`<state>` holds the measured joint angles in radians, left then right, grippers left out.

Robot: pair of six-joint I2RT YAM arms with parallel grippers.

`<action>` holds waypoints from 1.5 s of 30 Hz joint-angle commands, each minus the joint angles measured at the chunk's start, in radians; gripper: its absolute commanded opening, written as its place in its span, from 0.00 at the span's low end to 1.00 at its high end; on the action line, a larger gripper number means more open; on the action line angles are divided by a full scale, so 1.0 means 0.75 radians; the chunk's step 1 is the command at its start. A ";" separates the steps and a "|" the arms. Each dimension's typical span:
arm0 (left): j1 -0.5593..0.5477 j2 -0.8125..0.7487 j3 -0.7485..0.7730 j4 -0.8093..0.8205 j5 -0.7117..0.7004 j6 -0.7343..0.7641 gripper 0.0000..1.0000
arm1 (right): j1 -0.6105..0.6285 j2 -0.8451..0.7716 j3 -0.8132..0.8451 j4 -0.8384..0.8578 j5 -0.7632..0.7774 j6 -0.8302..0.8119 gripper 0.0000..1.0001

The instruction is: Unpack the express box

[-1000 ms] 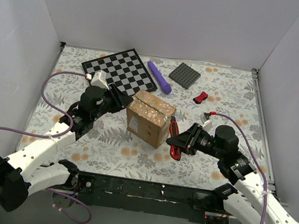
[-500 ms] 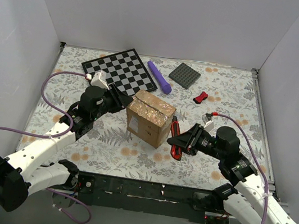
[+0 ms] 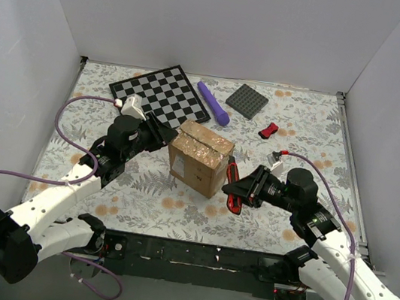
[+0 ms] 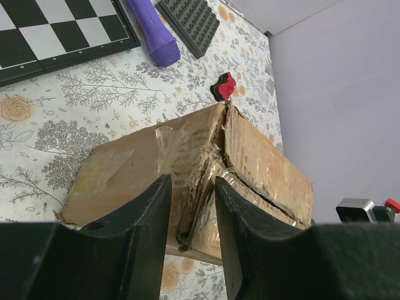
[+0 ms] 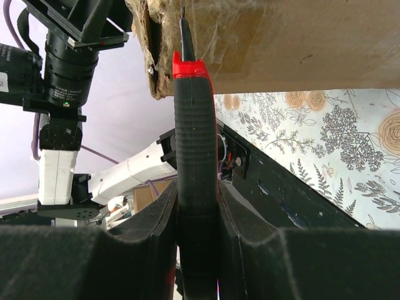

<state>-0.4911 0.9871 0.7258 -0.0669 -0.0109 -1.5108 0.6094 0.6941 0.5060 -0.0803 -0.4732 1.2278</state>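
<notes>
Shows a floral table [image 3: 316, 138] with a checkerboard [image 3: 159, 94] at far left. Finds the express box [image 3: 200, 158] at centre, taped top flaps torn along the seam. Has a grey plate [image 3: 247, 100] and purple cylinder [image 3: 213, 103] beyond. Sets the left gripper [image 3: 162, 136] at its left top corner, fingers parted; cannot tell whether gripping. Clamps a red-and-black knife [image 3: 233, 175] in the right gripper [image 3: 245, 190], blade tip against the box's edge. Keeps a red clip [image 3: 268, 130] apart

The express box [image 5: 281, 37] runs off the top edge of the right wrist view. The box cutter [image 5: 195, 125] has its lower handle buried in the right pincer [image 5: 195, 194]. The left pincer [image 4: 192, 187] hides the box's near lower edge, and whether it grips cardboard is unclear. From above, the box's print is unreadably small.
</notes>
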 commanded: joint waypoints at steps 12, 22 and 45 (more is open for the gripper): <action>0.000 -0.026 -0.027 0.030 0.012 0.000 0.33 | -0.005 -0.052 0.037 0.037 0.056 -0.019 0.01; 0.000 -0.026 -0.029 0.030 0.012 -0.002 0.33 | -0.003 -0.024 0.008 0.095 0.005 0.001 0.01; -0.038 0.003 -0.045 0.081 0.053 -0.066 0.23 | -0.003 0.138 -0.024 0.361 -0.255 0.093 0.01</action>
<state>-0.4931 0.9886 0.6998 -0.0254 0.0139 -1.5433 0.6044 0.7773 0.4923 0.0708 -0.5652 1.2804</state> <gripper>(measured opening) 0.268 0.315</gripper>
